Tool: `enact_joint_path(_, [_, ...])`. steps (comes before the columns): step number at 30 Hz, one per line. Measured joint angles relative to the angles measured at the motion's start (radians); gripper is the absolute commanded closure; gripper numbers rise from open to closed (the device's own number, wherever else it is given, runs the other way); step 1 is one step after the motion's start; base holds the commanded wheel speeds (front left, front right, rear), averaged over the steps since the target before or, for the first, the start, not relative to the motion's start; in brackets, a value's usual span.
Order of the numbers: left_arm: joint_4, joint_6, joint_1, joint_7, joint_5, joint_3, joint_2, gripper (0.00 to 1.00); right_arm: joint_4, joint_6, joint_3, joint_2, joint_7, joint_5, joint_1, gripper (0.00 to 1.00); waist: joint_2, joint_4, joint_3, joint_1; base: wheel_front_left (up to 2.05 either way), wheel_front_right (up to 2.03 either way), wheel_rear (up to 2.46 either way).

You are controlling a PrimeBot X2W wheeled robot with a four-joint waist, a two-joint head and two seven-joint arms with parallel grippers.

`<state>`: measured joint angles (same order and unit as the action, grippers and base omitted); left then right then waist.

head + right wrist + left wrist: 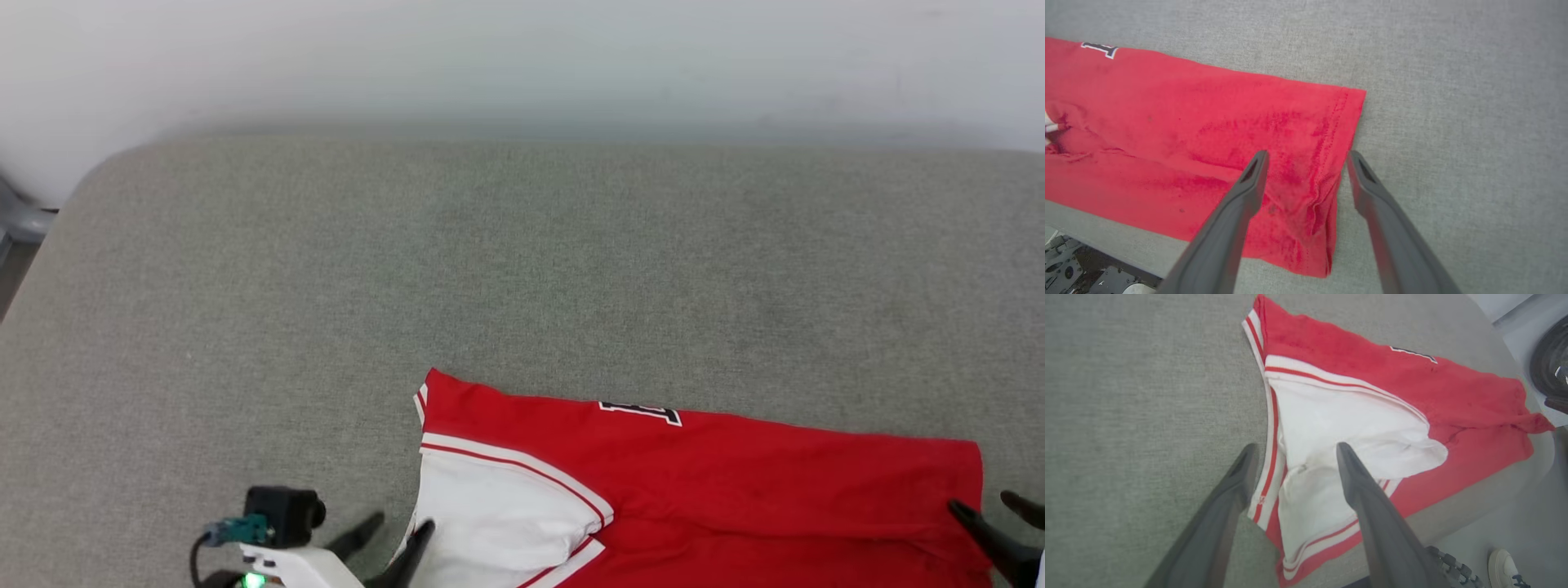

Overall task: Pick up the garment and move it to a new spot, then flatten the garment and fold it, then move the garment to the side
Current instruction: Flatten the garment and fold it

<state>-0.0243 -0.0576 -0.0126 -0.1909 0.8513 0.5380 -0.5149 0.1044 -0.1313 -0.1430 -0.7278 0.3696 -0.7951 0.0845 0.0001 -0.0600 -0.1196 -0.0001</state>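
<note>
The garment [718,482], a red jersey with a white sleeve and striped trim, lies folded lengthwise along the near edge of the grey surface. My left gripper [402,529] stands open over its white sleeve end [1331,428], one finger on the grey cloth and one over the sleeve. At the lower right my right gripper [992,510] is open astride the red hem [1327,163], which is slightly puckered between the fingers. Black-and-white lettering [641,411] peeks out at the far fold. Neither gripper holds anything.
A grey fabric-covered surface [506,261] stretches wide beyond and left of the jersey, ending at a pale wall [522,57]. The near edge [1474,506] runs just under the jersey. A person's shoe [1504,569] stands on the floor below.
</note>
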Motion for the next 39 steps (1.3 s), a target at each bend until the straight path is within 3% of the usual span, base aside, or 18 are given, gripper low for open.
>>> enact_joint_path(8, [-0.072,-0.022,0.028,0.196,-0.057,-0.086,0.020,0.00,-0.015,0.000,0.129,0.091,0.109,-0.024,-0.001,0.00,0.0000,0.014,0.038,0.0000,0.00,0.00,0.00])
enact_joint_path(16, [-0.022,-0.040,0.045,0.366,-0.145,-0.111,0.040,0.00,0.017,0.000,0.298,0.263,0.256,0.116,-0.017,0.00,0.0000,0.010,0.012,0.0001,0.00,0.00,0.00])
enact_joint_path(22, [0.032,-0.021,0.060,0.407,-0.157,-0.117,0.054,0.00,0.049,0.000,0.386,0.374,0.320,0.182,-0.039,0.00,0.0000,-0.006,-0.018,0.0001,0.00,0.00,0.00])
enact_joint_path(30, [0.074,-0.004,0.085,0.428,-0.162,-0.118,0.077,0.00,0.091,0.000,0.412,0.411,0.366,0.216,-0.049,0.00,0.0000,-0.027,-0.055,0.0001,0.00,0.00,0.00])
enact_joint_path(39, [0.108,0.011,0.115,0.433,-0.165,-0.112,0.087,0.00,0.094,0.004,0.344,0.419,0.354,0.157,-0.065,0.00,-0.0001,-0.037,-0.076,0.0000,0.00,0.00,0.00])
